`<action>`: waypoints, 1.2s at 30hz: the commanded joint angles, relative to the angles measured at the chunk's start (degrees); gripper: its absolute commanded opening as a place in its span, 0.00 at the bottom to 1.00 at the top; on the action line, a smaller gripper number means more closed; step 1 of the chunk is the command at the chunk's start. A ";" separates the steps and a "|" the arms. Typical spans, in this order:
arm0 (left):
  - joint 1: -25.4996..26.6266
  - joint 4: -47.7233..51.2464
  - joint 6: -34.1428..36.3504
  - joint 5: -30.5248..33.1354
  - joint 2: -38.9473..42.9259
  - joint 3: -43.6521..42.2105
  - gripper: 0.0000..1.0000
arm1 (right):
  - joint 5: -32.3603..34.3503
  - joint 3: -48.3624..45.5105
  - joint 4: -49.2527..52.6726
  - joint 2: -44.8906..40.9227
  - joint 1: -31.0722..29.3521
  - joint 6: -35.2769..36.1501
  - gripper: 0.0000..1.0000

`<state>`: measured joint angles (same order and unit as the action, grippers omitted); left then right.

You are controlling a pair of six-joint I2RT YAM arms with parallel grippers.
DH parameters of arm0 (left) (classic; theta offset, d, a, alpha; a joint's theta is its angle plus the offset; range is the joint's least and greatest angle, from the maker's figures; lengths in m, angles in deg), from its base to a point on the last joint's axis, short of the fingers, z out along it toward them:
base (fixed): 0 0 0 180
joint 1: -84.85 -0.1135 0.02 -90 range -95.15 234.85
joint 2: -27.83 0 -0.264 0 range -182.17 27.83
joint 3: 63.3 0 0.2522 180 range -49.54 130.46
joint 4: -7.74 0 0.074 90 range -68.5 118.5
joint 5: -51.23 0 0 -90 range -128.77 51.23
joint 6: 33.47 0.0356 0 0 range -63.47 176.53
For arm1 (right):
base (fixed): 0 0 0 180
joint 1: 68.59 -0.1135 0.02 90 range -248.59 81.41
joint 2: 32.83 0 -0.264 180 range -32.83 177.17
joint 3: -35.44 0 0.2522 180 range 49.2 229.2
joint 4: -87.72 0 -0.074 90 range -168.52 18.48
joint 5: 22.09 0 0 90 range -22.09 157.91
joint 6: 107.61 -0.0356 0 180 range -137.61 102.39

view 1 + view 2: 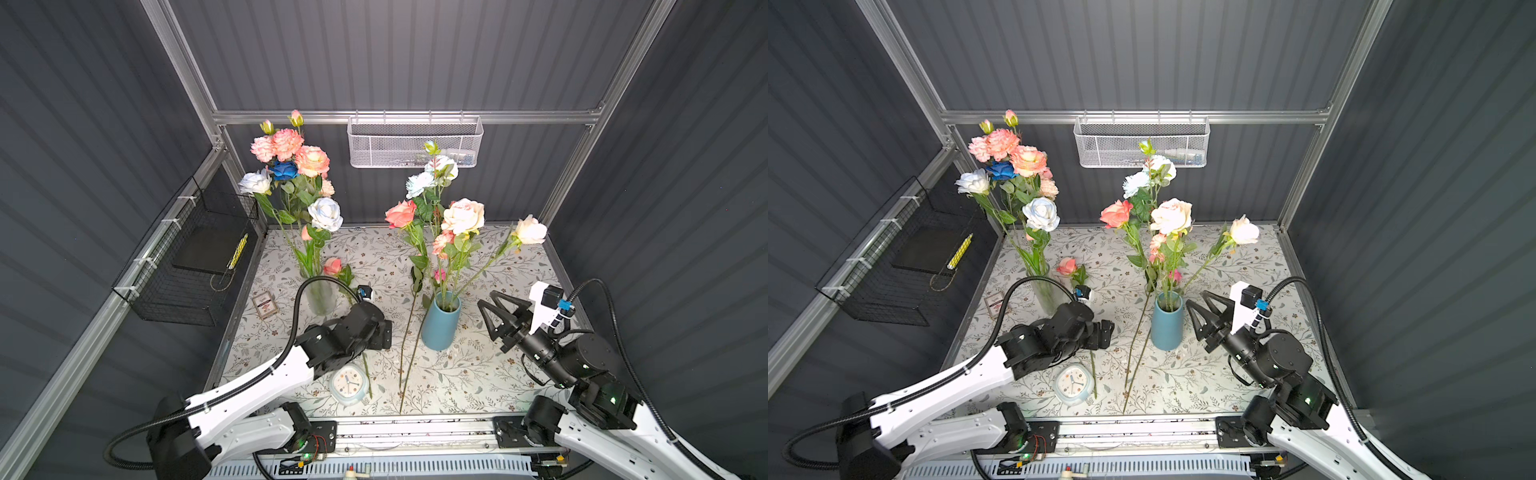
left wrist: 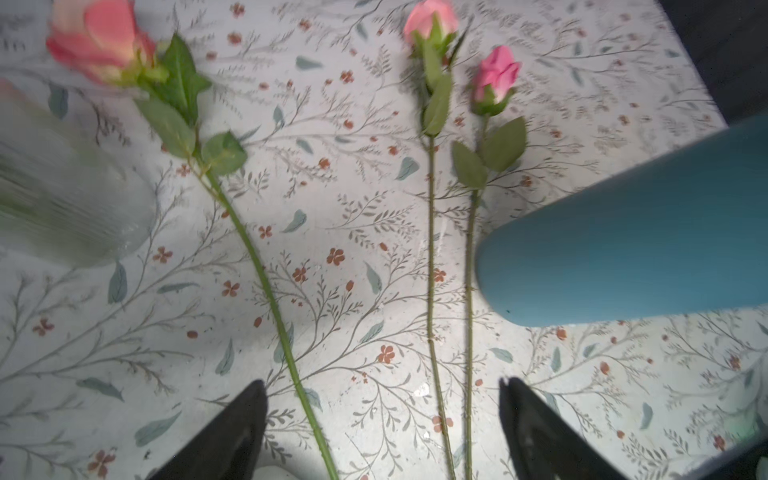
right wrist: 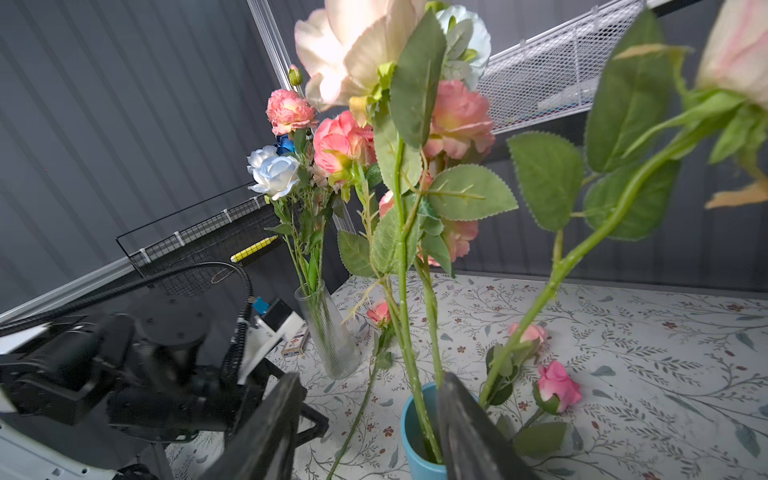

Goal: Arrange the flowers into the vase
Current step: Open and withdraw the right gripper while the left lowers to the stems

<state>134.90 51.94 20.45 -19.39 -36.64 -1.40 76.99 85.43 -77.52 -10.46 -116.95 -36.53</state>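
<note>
Only the left wrist view shows left fingers (image 2: 232,436) wide, empty, astride three flowers (image 2: 436,104); right fingers (image 3: 465,432) parted, empty.

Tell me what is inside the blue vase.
Green stems stand in the blue vase, rising to cream, coral and pale blue blooms. Its opaque wall hides their lower ends.

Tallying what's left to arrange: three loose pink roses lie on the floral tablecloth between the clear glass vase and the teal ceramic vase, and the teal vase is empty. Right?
Not empty: the teal ceramic vase holds several tall leafy flowers, as both top views show. The three loose pink roses do lie on the floral tablecloth between it and the clear glass vase.
</note>
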 commanded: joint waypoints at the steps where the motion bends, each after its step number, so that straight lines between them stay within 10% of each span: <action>1: -6.48 2.72 -2.55 -1.38 -4.34 -2.13 0.83 | -0.90 0.72 2.09 -1.31 -0.23 -1.30 0.54; 22: -16.03 -15.36 -3.17 9.71 -34.03 3.49 0.53 | -1.26 2.61 9.14 -9.85 -0.26 -0.25 0.51; 36: -14.97 -21.97 -2.66 -0.48 -34.86 3.63 0.46 | -0.32 2.68 11.31 -12.78 -0.29 -0.18 0.51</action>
<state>119.03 29.75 17.90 -16.79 -71.67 1.75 76.09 87.16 -66.53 -22.24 -117.02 -37.03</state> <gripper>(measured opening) 0.464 0.510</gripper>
